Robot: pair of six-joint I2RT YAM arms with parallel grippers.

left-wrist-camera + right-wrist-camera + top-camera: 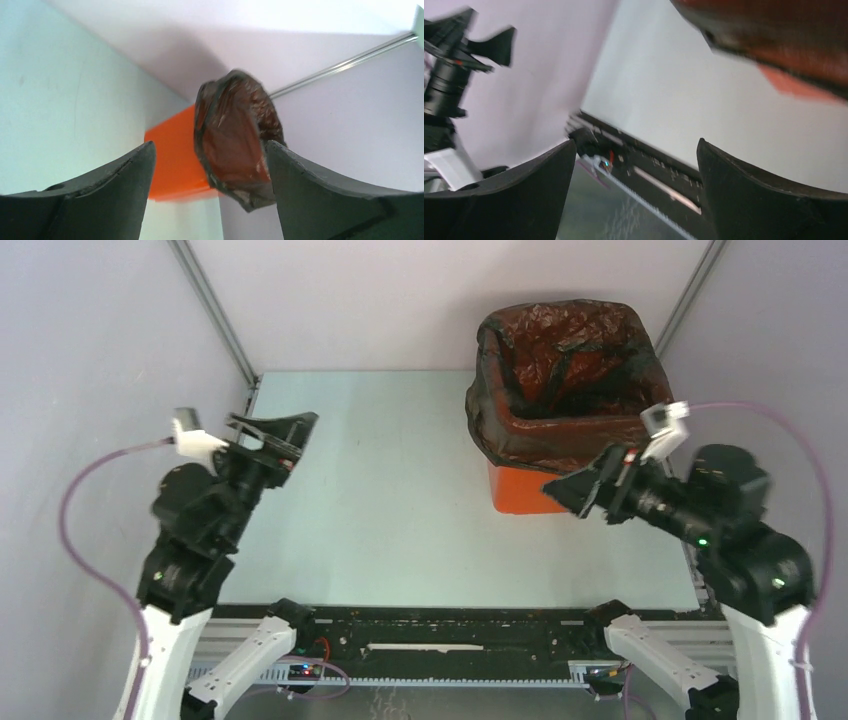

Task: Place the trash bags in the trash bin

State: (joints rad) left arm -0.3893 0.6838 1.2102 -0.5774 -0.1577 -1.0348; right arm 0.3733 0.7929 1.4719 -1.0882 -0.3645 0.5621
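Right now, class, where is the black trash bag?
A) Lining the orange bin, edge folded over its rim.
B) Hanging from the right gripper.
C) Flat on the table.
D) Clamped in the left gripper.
A: the trash bag lines the trash bin and drapes over its rim.

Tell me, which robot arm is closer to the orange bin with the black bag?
Right. The right tool hangs just in front of the bright orange plastic bin lined with a crinkled black plastic bag. The left tool is far across the table.
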